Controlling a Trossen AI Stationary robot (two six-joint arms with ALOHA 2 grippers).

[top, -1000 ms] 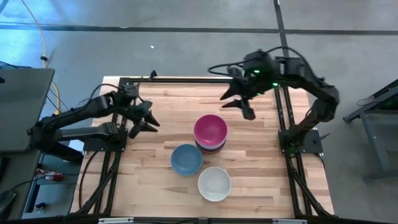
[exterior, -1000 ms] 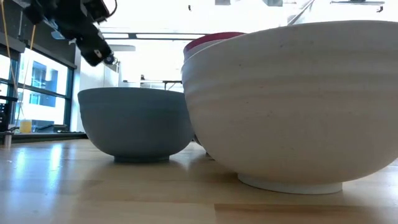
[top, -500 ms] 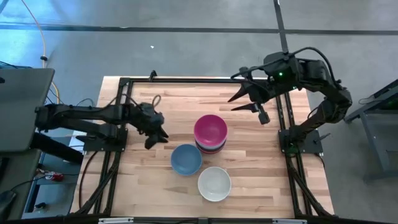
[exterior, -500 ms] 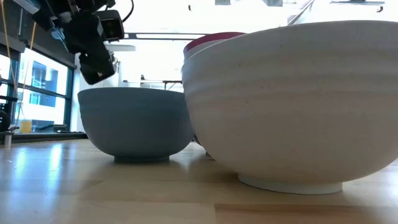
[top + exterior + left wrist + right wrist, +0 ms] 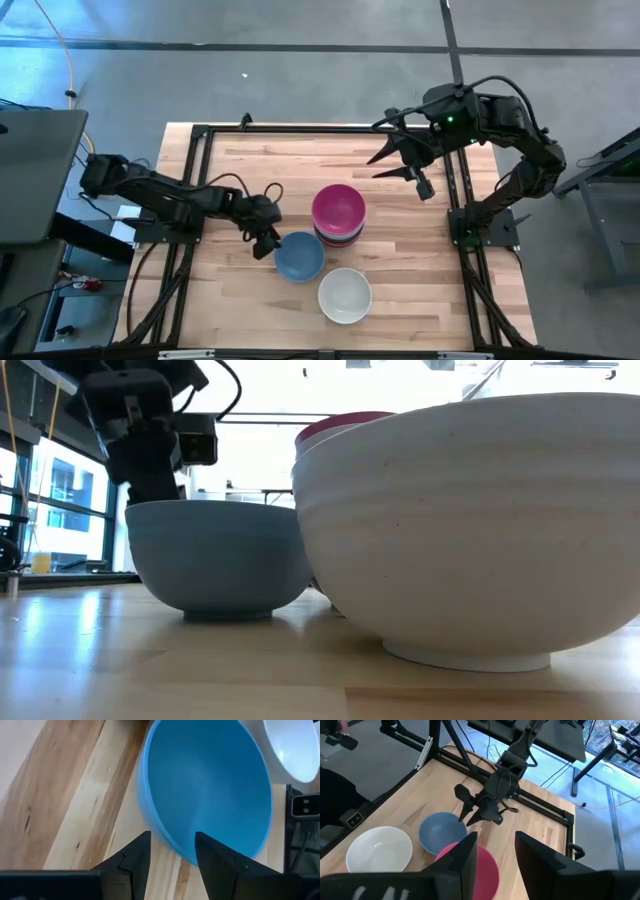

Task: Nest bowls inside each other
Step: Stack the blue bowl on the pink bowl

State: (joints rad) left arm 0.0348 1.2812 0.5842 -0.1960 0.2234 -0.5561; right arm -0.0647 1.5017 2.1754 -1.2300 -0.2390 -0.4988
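Note:
A light blue bowl (image 5: 299,256) stands on its base on the wooden table, with a white bowl (image 5: 345,295) nearer and to its right. A stack of bowls topped by a magenta one (image 5: 338,208) stands just right of the blue bowl. My left gripper (image 5: 268,243) is open at the blue bowl's left rim (image 5: 167,842). One finger stands outside the wall and one over the hollow. My right gripper (image 5: 405,165) hangs open above the table's far right part, away from all the bowls. My left gripper comes slanting down from the table's left at the blue bowl's left rim (image 5: 150,827), with a finger on either side of the wall. I cannot tell whether either finger touches it. The bowl stands upright on the table.
The table's left and far parts show bare wood (image 5: 250,170). A dark metal frame (image 5: 200,135) runs along the table's edges. In the low view the white bowl (image 5: 470,530) fills the foreground and hides most of the stack.
My left gripper has swung from the table's left part toward the right and near edges and come down at the blue bowl's left rim. My right gripper drew back toward the far right edge early in this second and has hung still since. No bowl has moved.

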